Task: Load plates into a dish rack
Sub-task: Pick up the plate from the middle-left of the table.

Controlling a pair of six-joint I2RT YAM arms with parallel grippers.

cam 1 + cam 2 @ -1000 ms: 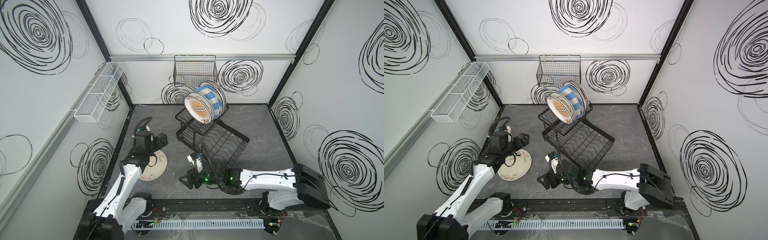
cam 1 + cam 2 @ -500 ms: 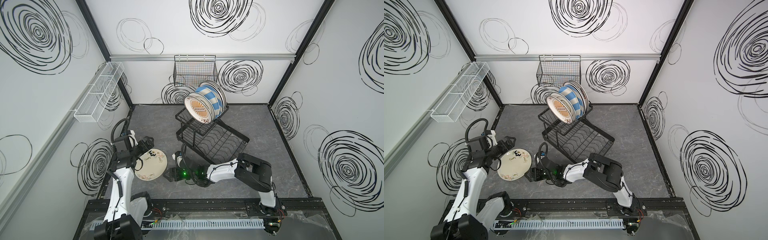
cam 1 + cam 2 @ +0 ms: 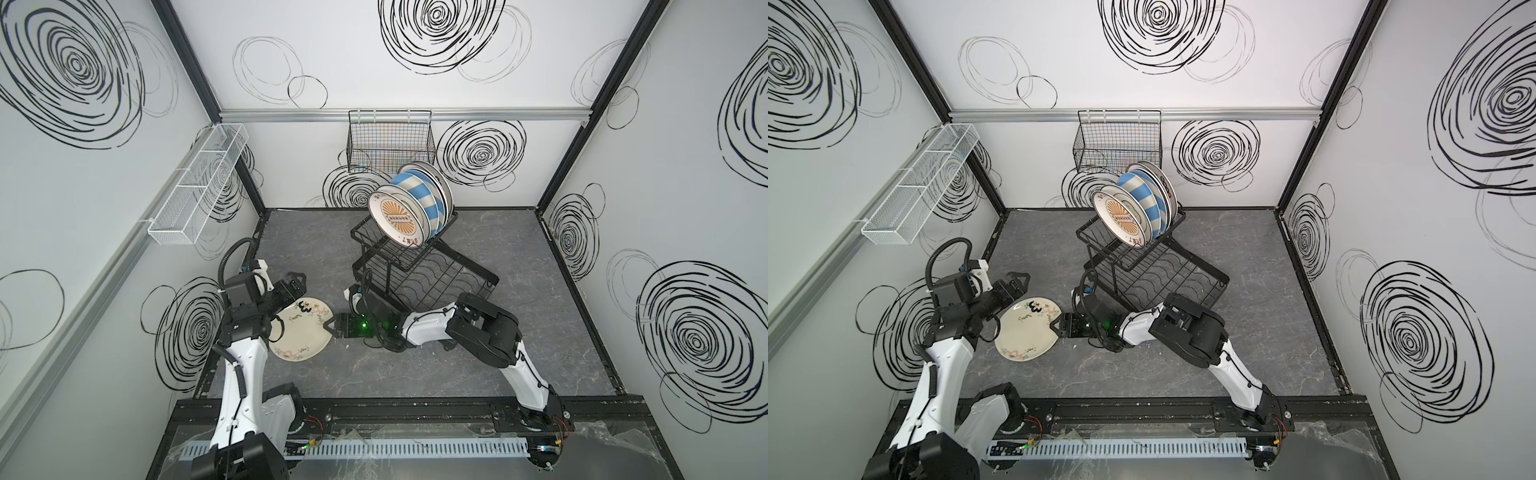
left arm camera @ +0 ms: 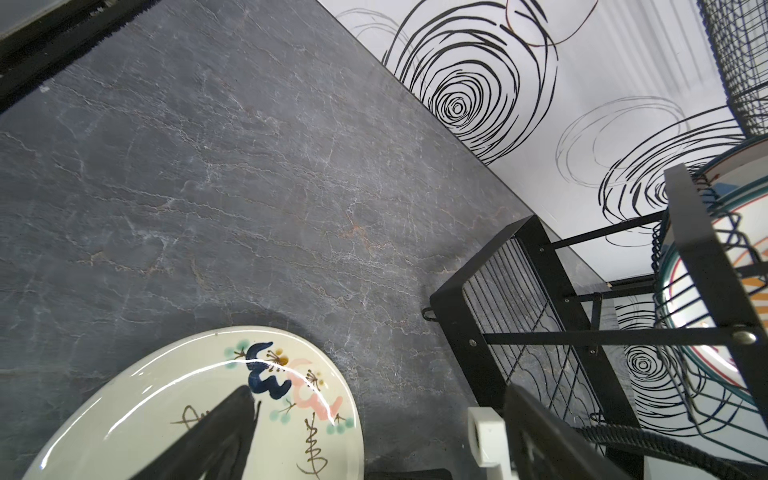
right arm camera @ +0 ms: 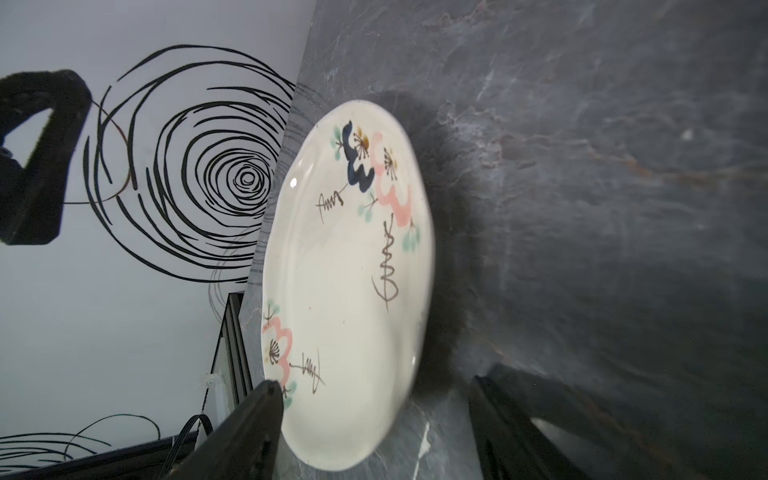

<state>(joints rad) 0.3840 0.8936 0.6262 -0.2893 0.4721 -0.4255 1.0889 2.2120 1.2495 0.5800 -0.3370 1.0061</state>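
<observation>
The dish rack (image 3: 388,253) stood mid-bench (image 3: 519,365). Its raised upper basket held a row of plates on edge: orange sunburst plate (image 3: 400,218) at the front, a pale plate right behind, then a blue-white striped plate (image 3: 426,195), and more behind those, too overlapped to tell apart. One cream plate (image 3: 301,332) (image 3: 1030,330) with brown script and pink blossoms lay on the bench just off the rack's lower-tray corner, outside the rack, seen in both top views. Right gripper (image 3: 331,327) sat low between the rack and the cream plate, jaws spread. The right wrist view showed the plate's rack-side rim between the two fingers (image 5: 257,415). Probably not touching the rim yet, but the angle was poor. Left gripper (image 3: 300,281) hovered over the cream plate's rim, farther from the rack than the right one, jaws spread as well, gripping nothing.
</observation>
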